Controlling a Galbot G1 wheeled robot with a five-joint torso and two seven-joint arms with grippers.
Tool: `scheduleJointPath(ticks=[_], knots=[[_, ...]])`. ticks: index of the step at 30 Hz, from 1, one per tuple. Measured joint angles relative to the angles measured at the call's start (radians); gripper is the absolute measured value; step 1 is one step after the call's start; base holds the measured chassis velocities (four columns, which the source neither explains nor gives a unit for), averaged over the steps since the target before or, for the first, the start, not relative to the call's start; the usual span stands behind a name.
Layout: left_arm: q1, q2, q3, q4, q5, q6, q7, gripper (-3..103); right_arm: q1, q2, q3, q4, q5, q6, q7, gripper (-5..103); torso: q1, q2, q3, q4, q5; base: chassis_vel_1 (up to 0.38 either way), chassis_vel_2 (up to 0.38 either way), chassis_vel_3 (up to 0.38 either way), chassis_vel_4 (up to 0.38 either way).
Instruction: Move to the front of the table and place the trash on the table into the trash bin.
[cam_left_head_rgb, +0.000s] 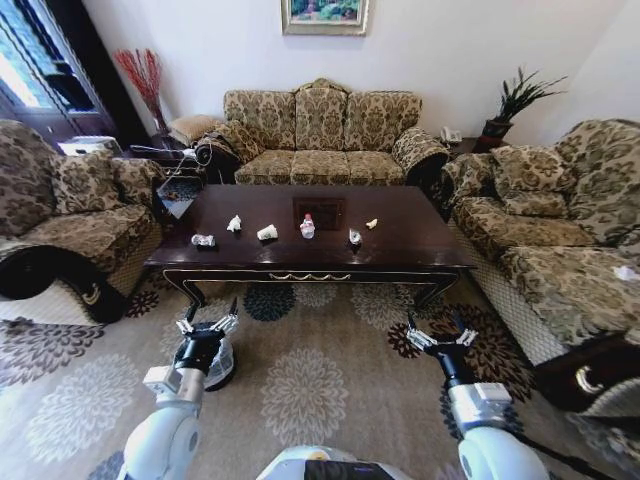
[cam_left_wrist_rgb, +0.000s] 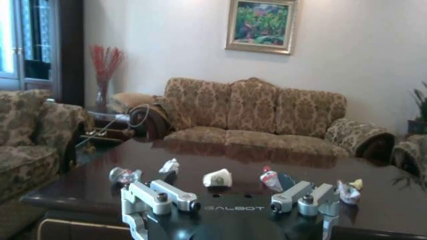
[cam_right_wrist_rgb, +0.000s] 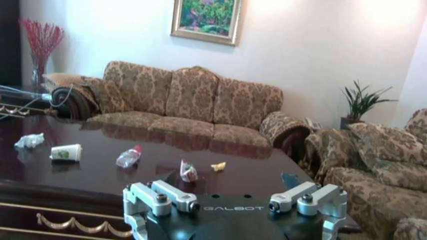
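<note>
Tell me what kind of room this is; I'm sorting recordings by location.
Most likely a home living room: patterned sofas ring a dark wood coffee table on a floral carpet, with a framed painting on the wall behind.

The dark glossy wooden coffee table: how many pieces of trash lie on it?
6 on the dark glossy wooden coffee table, left to right: clear wrapper, crumpled white paper, white cup, small clear red-labelled bottle, second wrapper, yellowish scrap.

White arms, silver pincer (cam_right_wrist_rgb: 233, 200) fingers, apparently "GALBOT"-marked.
</note>
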Motion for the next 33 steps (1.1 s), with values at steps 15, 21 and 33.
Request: scheduleJointPath(ticks=[15, 21, 33], knots=[[-0.006, 0.022, 0.011, 0.003, 0.005, 0.002, 0.007, 100, 0.014, 0.018, 0.009, 0.022, 0.018, -0.022, 0.005, 100, 0.000, 0.000, 0.000, 0.0000, 0.0002, 0.000, 0.000, 0.000, 0.000], [-0.021, 0.010, -0.001, 0.002, 0.006, 0.028, 0.032, 100, 0.022, 0.025, 0.009, 0.020, 0.018, -0.033, -0.003, 100, 0.000, 0.000, 0.000, 0.0000, 0.0002, 0.000, 0.000, 0.000, 0.000], [-0.021, -0.056, 0.015, -0.019, 0.067, 0.041, 0.054, 100, 0.017, 0.015, 0.026, -0.009, 0.026, -0.027, -0.004, 100, 0.000, 0.000, 0.000, 0.0000, 0.0002, 0.000, 0.000, 0.000, 0.000]])
